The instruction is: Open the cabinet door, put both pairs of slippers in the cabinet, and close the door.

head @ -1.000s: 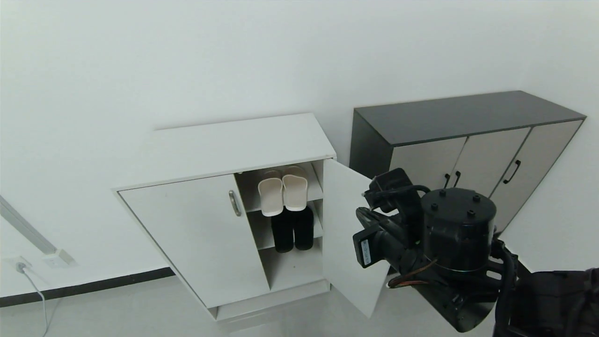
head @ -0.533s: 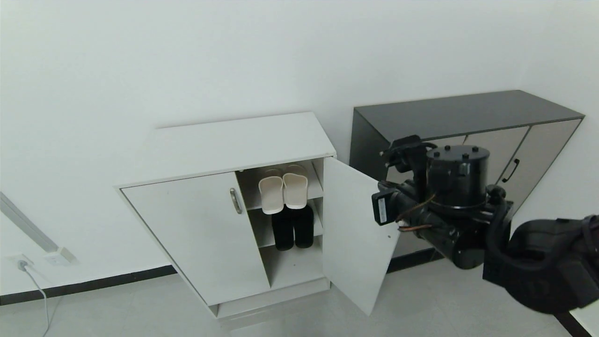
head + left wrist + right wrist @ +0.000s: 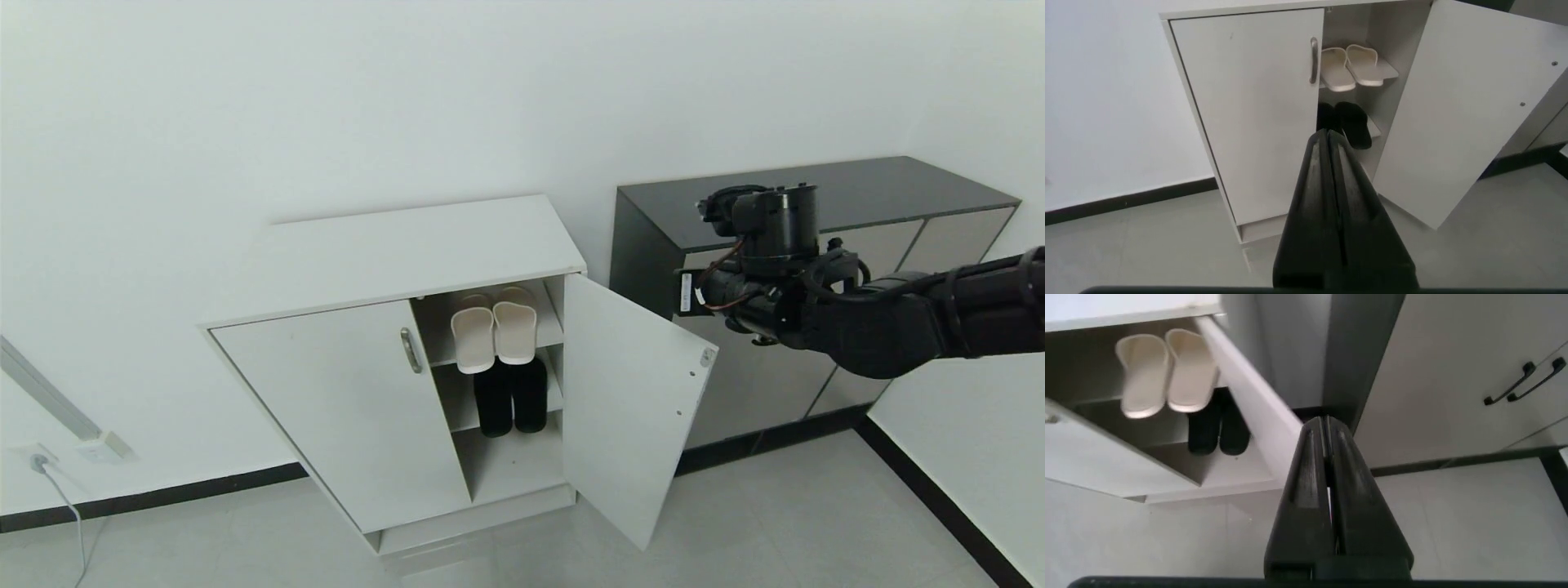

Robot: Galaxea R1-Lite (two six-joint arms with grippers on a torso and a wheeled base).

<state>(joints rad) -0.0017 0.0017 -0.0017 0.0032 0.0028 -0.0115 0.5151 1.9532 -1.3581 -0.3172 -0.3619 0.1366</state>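
The right end effector (image 3: pixel 1327 423), closed and empty, has swung sideways from before the open door (image 3: pixel 629 408) to its outer side, the door's free edge just below it. The white slippers (image 3: pixel 494 333) and black slippers (image 3: pixel 512 398) sit shelved in the cabinet (image 3: pixel 408 253) beyond, so only the closing push seems left; the left end effector (image 3: pixel 1327 135) is also closed, empty.

Standing mid-frame against the wall (image 3: pixel 326 98): the cabinet (image 3: pixel 408 253), left door (image 3: pixel 343 416) lying shut, right door (image 3: pixel 629 408) hanging open toward the lower right. Sitting inside on the upper shelf (image 3: pixel 549 323), one pair of slippers (image 3: pixel 494 333); resting on the shelf directly below, the second pair (image 3: pixel 512 400). Standing just beside it, toward the frame's right edge: another cabinet (image 3: pixel 816 196).
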